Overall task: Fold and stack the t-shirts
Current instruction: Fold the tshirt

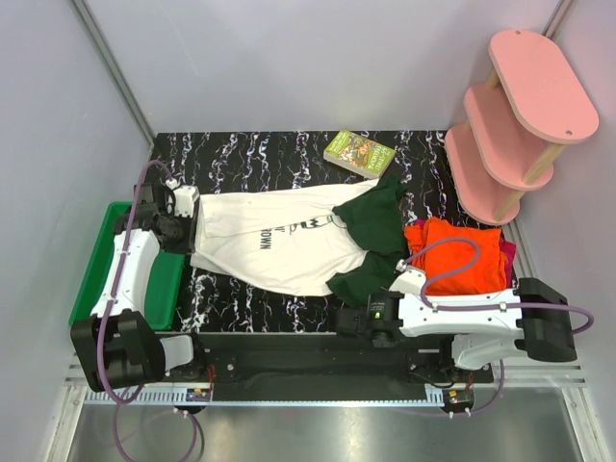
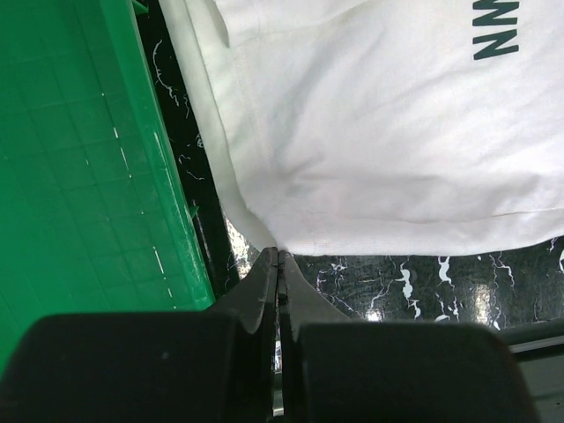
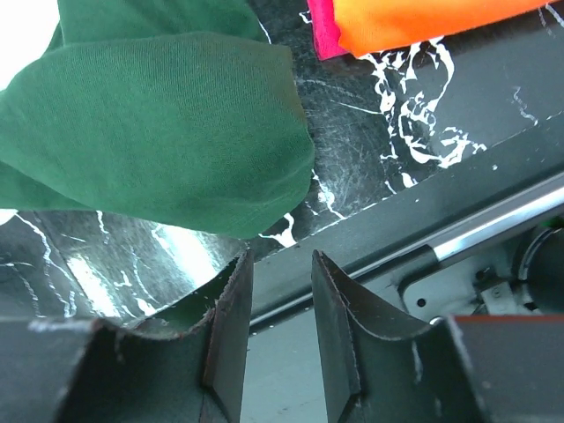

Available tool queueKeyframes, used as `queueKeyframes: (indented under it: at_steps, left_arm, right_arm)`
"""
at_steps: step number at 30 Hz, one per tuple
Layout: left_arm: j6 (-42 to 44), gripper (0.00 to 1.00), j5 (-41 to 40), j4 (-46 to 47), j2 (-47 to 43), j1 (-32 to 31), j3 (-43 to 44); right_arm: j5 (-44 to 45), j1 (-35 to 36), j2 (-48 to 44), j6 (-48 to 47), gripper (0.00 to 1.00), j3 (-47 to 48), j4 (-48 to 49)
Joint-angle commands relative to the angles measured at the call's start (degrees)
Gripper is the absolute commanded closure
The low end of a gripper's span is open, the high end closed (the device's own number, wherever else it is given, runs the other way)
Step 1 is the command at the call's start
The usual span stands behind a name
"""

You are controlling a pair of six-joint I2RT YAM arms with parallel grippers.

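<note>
The cream-white t-shirt (image 1: 279, 241) with dark green sleeves lies spread on the black marble table, print up. My left gripper (image 1: 195, 223) is shut at the shirt's left hem. In the left wrist view its tips (image 2: 278, 256) touch the hem corner of the shirt (image 2: 370, 132), and no cloth shows between them. My right gripper (image 1: 345, 320) is open and empty over the table's front edge, just short of the near green sleeve (image 3: 159, 132); it also shows in the right wrist view (image 3: 279, 257). The folded orange shirt (image 1: 457, 258) lies on the magenta-red one (image 1: 504, 252) at the right.
A green plastic tray (image 1: 91, 279) sits at the left, right beside the left gripper; its wall also shows in the left wrist view (image 2: 79, 176). A small green book (image 1: 359, 153) lies at the back. A pink tiered shelf (image 1: 515, 115) stands at the back right.
</note>
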Motion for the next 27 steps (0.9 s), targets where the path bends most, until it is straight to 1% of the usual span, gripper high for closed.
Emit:
queueKeyframes:
  at_steps: [1,6,8,10,17,21,23,27]
  left_arm:
    - [1.1,1.0,2.4,-0.1,-0.5,0.1,1.8]
    - [0.9,1.0,3.4,-0.4,0.0,0.1,1.9]
    - [1.0,1.0,3.9,-0.5,0.1,0.0,2.0]
    - [0.9,1.0,3.9,-0.6,-0.1,0.0,2.0]
    - [1.5,1.0,5.2,-1.2,-0.1,-0.4,2.4]
    - [2.2,1.0,6.3,-1.3,0.0,-0.4,2.3]
    - [2.6,1.0,6.6,-1.5,0.2,-0.4,2.0]
    - [3.8,1.0,7.3,-1.9,-0.1,-0.4,1.8]
  right_arm:
    - [1.4,0.3,0.4,9.3,0.59,0.7,-13.7]
    - [-0.2,0.2,5.1,12.2,0.56,2.4,-15.0]
    - [-1.3,0.3,6.3,14.8,0.55,3.1,-15.0]
    - [-2.4,0.2,7.7,18.7,0.56,3.5,-15.9]
    - [-6.7,0.3,11.5,23.0,0.57,3.8,-15.7]
    - [-5.0,0.2,15.8,23.7,0.56,6.7,-15.3]
    - [-2.4,0.0,19.1,24.3,0.55,7.9,-15.2]
    - [-0.6,-3.4,21.8,21.8,0.53,9.3,-12.2]
